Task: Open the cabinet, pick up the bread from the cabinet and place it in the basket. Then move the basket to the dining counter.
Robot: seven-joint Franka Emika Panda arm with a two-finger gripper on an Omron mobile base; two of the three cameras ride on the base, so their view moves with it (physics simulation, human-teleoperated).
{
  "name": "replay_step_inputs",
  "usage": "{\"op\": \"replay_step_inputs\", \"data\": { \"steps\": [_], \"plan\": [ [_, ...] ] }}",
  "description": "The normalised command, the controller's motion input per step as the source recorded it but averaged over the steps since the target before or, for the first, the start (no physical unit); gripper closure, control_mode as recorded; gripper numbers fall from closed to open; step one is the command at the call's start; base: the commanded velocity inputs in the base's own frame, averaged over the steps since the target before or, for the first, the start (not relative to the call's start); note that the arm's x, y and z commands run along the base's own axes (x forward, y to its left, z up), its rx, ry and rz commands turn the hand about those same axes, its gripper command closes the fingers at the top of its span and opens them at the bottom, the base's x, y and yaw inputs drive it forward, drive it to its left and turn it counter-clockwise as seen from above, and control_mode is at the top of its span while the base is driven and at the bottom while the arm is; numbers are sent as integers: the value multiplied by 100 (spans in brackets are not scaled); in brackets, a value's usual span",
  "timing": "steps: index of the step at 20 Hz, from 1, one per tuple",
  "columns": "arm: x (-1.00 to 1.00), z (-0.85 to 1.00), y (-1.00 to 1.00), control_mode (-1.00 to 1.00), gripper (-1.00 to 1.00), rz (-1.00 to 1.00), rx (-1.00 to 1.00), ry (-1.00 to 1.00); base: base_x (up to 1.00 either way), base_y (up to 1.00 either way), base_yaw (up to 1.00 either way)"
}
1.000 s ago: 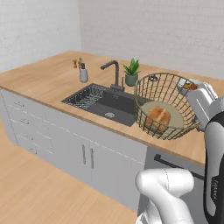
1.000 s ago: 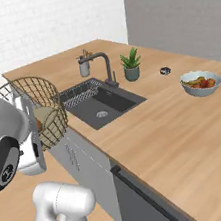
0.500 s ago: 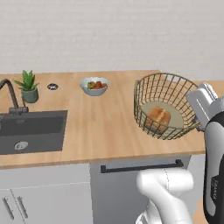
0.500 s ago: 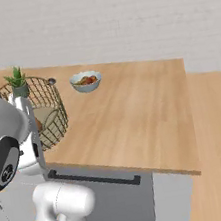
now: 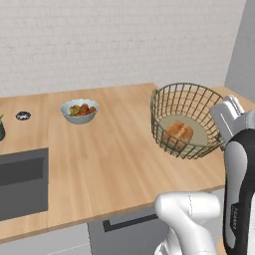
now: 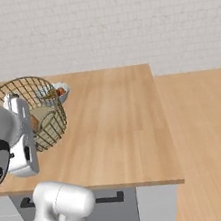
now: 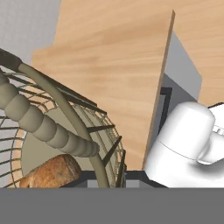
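The round wire-mesh basket of tan-brass colour with a thick rim [image 5: 185, 119] hangs in the air above the wide light wood table [image 5: 109, 159], which is backed by a white brick wall [image 5: 114, 45]. The basket is tilted, so its open mouth turns partly to the side. The pincer [image 5: 230, 117] of the white arm is at the right edge of the basket in the left base view, and it is closed on the basket's rim; in the hand view the thick rim [image 7: 48, 127] passes just above the place where the pincer's tips stand. The tips themselves I cannot see clearly.

Inside the basket, on its solid base disc, lies the small golden-brown lump of bread [image 5: 178, 134]. It rests against the low side of the basket, a little below and to the left of the pincer in the left base view, near it but not touching. In the hand view the bread [image 7: 50, 173] is just beside the rim that is gripped.

Further back on the table stands a white bowl of fruit [image 5: 79, 110], well apart from the basket. A dark sink [image 5: 22, 182] is set in the table at the left.
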Motion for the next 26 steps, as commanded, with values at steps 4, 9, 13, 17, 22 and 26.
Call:
{"op": "replay_step_inputs", "data": {
  "steps": [4,9,13,17,22,26],
  "plan": [
    [0,0,0,100,100,0,0,0,89,-1,3],
    [80,-34,-4,-100,100,5,0,0,20,-1,1],
    [100,-57,-5,-100,100,8,0,1,0,0,0],
    [100,-62,-1,-100,100,7,0,0,0,0,0],
    [100,-63,-6,-100,100,5,0,0,0,0,0],
    [100,-66,-13,-100,100,2,-1,0,0,0,0]
  ]
}}
